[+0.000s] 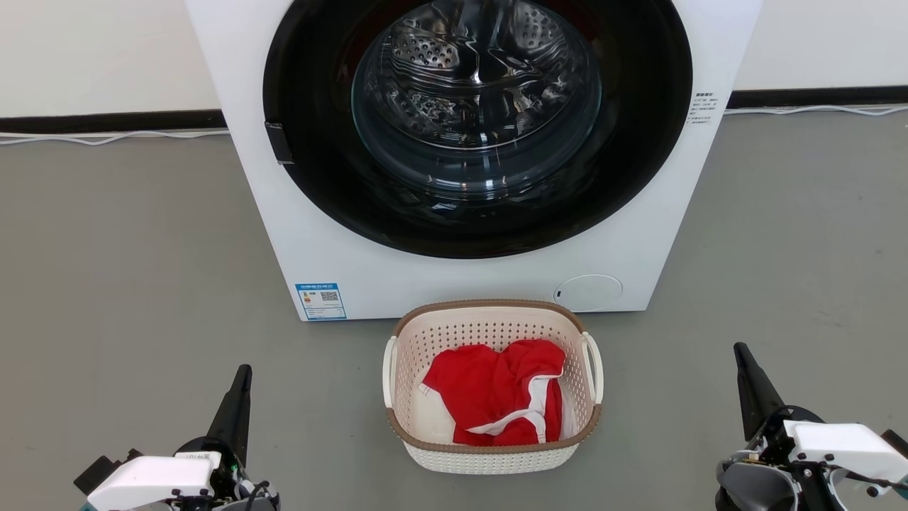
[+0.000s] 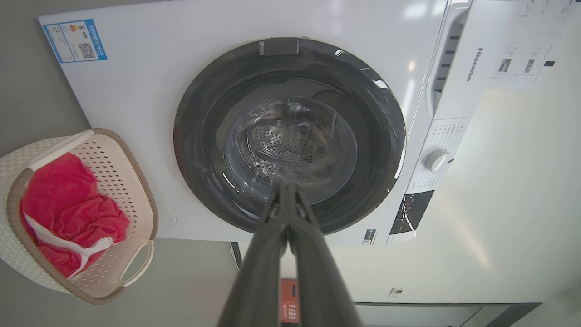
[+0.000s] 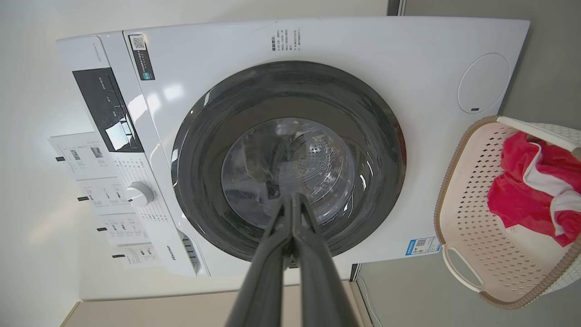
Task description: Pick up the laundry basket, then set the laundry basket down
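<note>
The laundry basket (image 1: 491, 455) is cream-white and perforated, with a brown rim and white loop handles. It stands on the grey floor just in front of the washer and holds a red and white garment (image 1: 500, 397). It also appears at the left edge of the left wrist view, laundry basket (image 2: 129, 181), and at the right edge of the right wrist view, laundry basket (image 3: 467, 218). My left gripper (image 1: 244, 370) is shut and empty, well to the basket's left. My right gripper (image 1: 739, 349) is shut and empty, well to its right. Both point toward the washer.
A white front-loading washer (image 1: 468, 284) with a closed dark round door (image 1: 475, 121) stands directly behind the basket. Bare grey floor (image 1: 128, 284) lies on both sides. White cables (image 1: 106, 138) run along the wall's dark baseboard.
</note>
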Motion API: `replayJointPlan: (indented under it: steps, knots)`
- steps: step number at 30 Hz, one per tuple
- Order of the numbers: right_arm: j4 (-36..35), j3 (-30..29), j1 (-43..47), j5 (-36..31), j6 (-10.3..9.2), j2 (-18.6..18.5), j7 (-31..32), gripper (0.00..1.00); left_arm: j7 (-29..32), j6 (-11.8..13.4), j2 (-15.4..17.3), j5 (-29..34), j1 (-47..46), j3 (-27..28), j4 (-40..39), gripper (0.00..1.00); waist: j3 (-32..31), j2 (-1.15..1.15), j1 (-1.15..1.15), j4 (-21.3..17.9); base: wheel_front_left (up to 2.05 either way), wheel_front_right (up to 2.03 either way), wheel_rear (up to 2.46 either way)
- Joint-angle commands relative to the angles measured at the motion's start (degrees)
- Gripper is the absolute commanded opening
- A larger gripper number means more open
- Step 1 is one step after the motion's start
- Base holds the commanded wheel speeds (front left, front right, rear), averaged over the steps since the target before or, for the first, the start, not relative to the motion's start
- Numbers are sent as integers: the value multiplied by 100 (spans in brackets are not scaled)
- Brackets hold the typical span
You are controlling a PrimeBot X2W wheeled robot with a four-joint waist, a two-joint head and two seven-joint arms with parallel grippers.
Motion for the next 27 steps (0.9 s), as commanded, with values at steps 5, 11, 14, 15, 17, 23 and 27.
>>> replayJointPlan:
  steps: [5,11,14,15,17,23,27]
  knots:
    - [-179,108,-130,38,42,-60,42,0,35,-36,77,5,-319,175,-166,0,0,0,0,0,0,0,0]
    - [-179,108,-130,38,42,-60,42,0,35,-36,77,5,-319,175,-166,0,0,0,0,0,0,0,0]
    - [-179,108,-130,38,42,-60,42,0,35,-36,77,5,-319,175,-166,0,0,0,0,0,0,0,0]
    - [-179,108,-130,38,42,-60,42,0,35,-36,77,5,-319,175,-166,0,0,0,0,0,0,0,0]
    - [-179,108,-130,38,42,-60,42,0,35,-36,77,5,-319,175,-166,0,0,0,0,0,0,0,0]
    - [-179,108,-130,38,42,-60,42,0,35,-36,77,5,-319,175,-166,0,0,0,0,0,0,0,0]
    - [-179,108,-130,38,42,-60,42,0,35,-36,77,5,-319,175,-166,0,0,0,0,0,0,0,0]
